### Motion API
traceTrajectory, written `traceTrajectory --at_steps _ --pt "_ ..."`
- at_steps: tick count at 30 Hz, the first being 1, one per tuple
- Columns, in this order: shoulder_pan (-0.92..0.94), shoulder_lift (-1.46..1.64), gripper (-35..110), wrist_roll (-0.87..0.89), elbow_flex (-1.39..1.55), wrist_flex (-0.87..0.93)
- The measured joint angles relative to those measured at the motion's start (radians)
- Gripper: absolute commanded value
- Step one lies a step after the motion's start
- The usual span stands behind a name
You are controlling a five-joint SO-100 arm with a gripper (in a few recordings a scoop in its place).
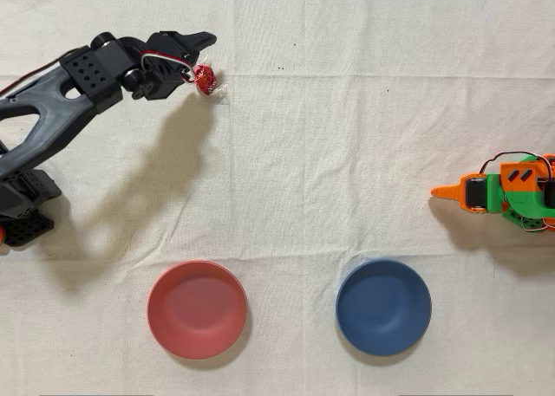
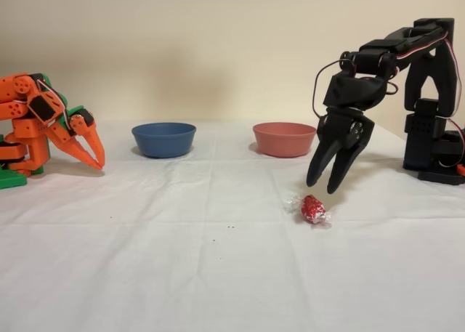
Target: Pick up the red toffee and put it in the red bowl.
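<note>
Red toffee [image 2: 313, 209] on cloth under parted jaws; contact unclear overhead.

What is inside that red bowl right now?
Nothing: the overhead view shows the red bowl empty down to its floor. The red toffee lies on the cloth, under the open tool.

You see a dark blue bowl [image 1: 383, 307] sitting upright on a bench covered in creased white cloth [image 1: 347, 153]. An idle orange arm [image 1: 507, 193] stands well apart from it.
</note>
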Motion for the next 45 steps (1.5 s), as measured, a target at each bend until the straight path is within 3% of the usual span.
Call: traceTrajectory --at_steps 13,40,45 --pt "0.052 0.002 34 -0.029 0.196 -0.19" --pt "0.058 -0.081 30 -0.032 0.147 -0.261" --pt "0.058 -0.087 16 -0.026 0.138 -0.261"
